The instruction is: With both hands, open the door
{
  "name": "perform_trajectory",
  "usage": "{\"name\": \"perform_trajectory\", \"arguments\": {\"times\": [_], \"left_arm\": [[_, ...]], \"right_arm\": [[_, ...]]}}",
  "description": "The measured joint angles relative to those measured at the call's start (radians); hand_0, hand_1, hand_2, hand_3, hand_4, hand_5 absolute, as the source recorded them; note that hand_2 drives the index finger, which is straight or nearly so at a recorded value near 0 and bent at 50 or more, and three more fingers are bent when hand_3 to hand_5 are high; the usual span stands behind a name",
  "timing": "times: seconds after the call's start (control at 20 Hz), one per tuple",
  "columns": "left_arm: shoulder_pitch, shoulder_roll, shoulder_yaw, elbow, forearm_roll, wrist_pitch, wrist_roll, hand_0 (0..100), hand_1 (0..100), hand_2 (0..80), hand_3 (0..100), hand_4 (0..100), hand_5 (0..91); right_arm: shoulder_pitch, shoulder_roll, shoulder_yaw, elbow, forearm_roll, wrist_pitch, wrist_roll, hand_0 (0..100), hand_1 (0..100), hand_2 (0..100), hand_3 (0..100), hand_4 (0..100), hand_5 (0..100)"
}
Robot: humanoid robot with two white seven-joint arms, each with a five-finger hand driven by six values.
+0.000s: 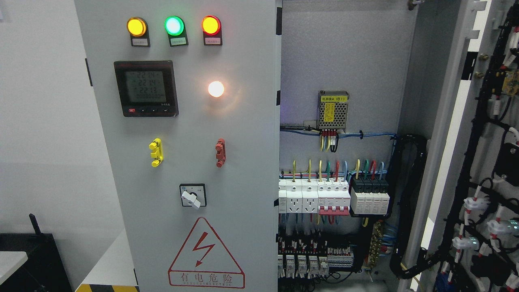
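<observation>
A grey electrical cabinet fills the head view. Its left door [243, 162] stands closed, carrying three indicator lamps [174, 25], a digital meter [146, 88], a lit white lamp [216, 89], a yellow handle [156, 152], a red handle [220, 152], a rotary switch [193, 195] and a red high-voltage warning triangle [206, 255]. The right door [486, 170] is swung wide open to the right, its wired inner face showing. Neither of my hands or arms appears in the frame.
Inside the open cabinet sit a power supply [333, 110], rows of breakers and sockets [332, 196], and wire bundles [409, 202]. A white wall is at the left, with a dark piece of furniture [36, 259] at lower left and yellow-black floor tape [105, 288].
</observation>
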Motion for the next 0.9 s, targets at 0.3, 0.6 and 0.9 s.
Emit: {"name": "perform_trajectory", "arguments": {"times": [0.3, 0.6, 0.9], "left_arm": [[0.000, 0.000, 0.000, -0.001, 0.000, 0.002, 0.000, 0, 0, 0.0, 0, 0, 0.0], [0.000, 0.000, 0.000, -0.001, 0.000, 0.002, 0.000, 0, 0, 0.0, 0, 0, 0.0], [0.000, 0.000, 0.000, -0.001, 0.000, 0.003, 0.000, 0, 0, 0.0, 0, 0, 0.0]], "right_arm": [[-0.071, 0.016, 0.018, -0.035, 0.000, -0.103, 0.002, 39, 0, 0, 0, 0, 0], [-0.155, 0.053, 0.027, -0.065, 0.001, -0.134, 0.004, 39, 0, 0, 0, 0, 0], [-0.262, 0.108, 0.029, -0.083, 0.003, -0.024, 0.000, 39, 0, 0, 0, 0, 0]]}}
